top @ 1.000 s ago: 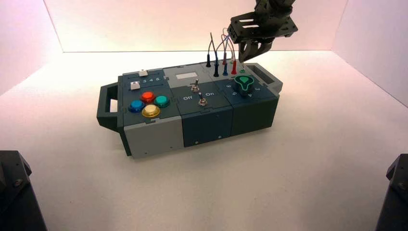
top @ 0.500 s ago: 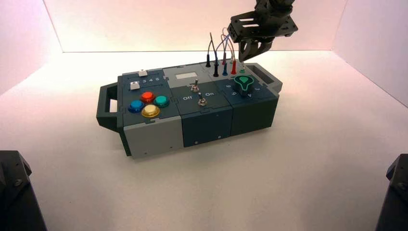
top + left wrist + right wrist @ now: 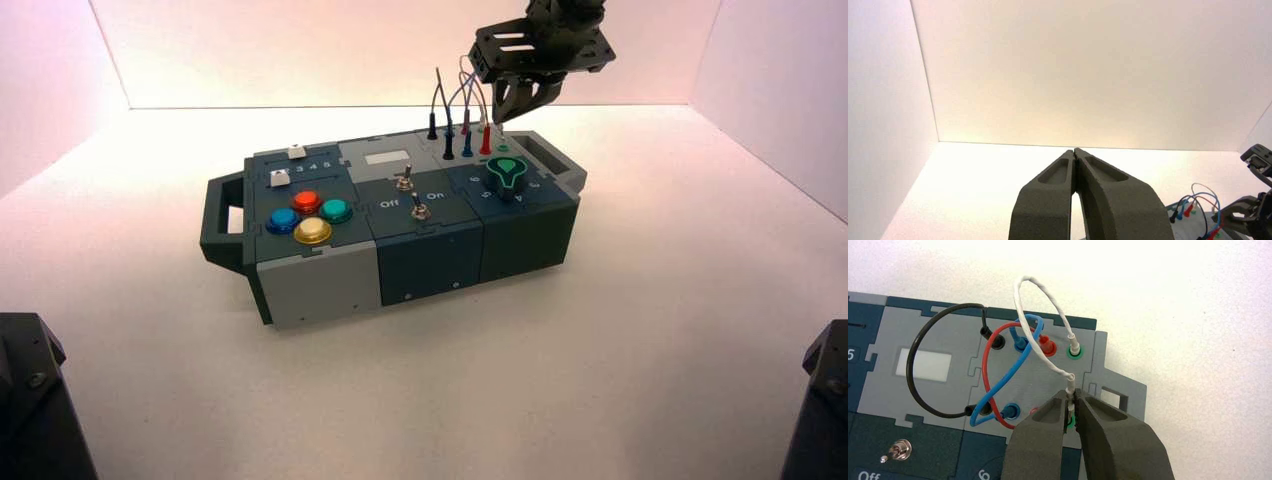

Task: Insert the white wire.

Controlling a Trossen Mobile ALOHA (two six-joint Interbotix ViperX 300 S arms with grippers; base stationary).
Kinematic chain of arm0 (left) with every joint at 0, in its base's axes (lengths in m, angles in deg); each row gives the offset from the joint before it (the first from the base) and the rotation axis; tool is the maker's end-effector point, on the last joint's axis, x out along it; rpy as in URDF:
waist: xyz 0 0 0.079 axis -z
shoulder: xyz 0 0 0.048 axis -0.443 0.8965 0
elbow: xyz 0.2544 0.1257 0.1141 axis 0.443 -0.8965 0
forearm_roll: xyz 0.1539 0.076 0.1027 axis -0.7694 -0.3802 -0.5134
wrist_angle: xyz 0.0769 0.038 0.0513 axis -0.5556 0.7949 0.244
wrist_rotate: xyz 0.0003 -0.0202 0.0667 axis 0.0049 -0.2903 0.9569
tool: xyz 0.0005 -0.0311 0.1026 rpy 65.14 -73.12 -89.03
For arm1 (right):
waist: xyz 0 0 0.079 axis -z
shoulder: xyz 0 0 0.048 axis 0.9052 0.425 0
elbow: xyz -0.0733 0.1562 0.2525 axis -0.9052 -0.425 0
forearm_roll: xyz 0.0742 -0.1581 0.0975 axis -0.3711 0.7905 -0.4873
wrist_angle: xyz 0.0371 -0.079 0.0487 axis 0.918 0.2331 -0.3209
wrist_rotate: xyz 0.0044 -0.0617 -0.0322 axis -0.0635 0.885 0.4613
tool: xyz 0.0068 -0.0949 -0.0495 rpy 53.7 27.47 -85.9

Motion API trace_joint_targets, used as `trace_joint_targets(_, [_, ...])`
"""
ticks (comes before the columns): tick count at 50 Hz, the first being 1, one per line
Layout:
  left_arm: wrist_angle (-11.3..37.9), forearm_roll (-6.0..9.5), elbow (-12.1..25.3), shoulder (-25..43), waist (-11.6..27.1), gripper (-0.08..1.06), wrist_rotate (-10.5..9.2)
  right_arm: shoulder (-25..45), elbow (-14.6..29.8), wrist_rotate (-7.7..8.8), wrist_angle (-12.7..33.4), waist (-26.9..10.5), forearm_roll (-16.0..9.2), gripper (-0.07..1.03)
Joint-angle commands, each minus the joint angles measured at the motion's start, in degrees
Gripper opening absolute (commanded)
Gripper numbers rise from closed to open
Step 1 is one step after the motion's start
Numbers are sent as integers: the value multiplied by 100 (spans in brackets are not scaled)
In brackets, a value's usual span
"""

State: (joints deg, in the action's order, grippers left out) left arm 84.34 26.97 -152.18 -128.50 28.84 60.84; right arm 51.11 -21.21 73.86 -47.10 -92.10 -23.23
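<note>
As the high view shows, the right gripper (image 3: 498, 119) stands over the back right of the box (image 3: 330, 290), near the closer green socket (image 3: 503, 148). Against the earlier frames I note a slight shift of that gripper toward my left; the box and knob (image 3: 507, 175) show no clear change.

In the left wrist view I find the left gripper (image 3: 1074, 151) idle, its fingers together and holding nothing, off to the left of the box.

In the right wrist view I find the white wire (image 3: 1020, 305) looped between two green sockets: one plug (image 3: 1074, 346) sits in the far socket, the other (image 3: 1071, 385) is pinched between the right fingers, drawn narrow. Its long axis runs along the fingers toward the near socket (image 3: 1071, 423), just beside the tips. I cannot tell whether it is seated; my judgement is a straight push along that axis, right arm alone, checking for tilt.
</note>
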Motion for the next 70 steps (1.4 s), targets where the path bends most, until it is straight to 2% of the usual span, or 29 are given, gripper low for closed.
trace_joint_targets(1, [-79, -18, 167, 35, -26, -3, 9, -44, 97, -9, -62, -18, -18, -2])
trace_joint_targets(35, [-97, -18, 167, 35, -35, -3, 9, 88, 44, -9, -202, -18, -26, -2])
trace_joint_targets(49, [-97, -18, 167, 44, -35, -3, 9, 70, -290, -26, -439, -18, -62, -2])
trace_joint_targets(70, [-97, -18, 167, 44, -35, -3, 9, -202, -431, -26, -404, -18, -70, -2])
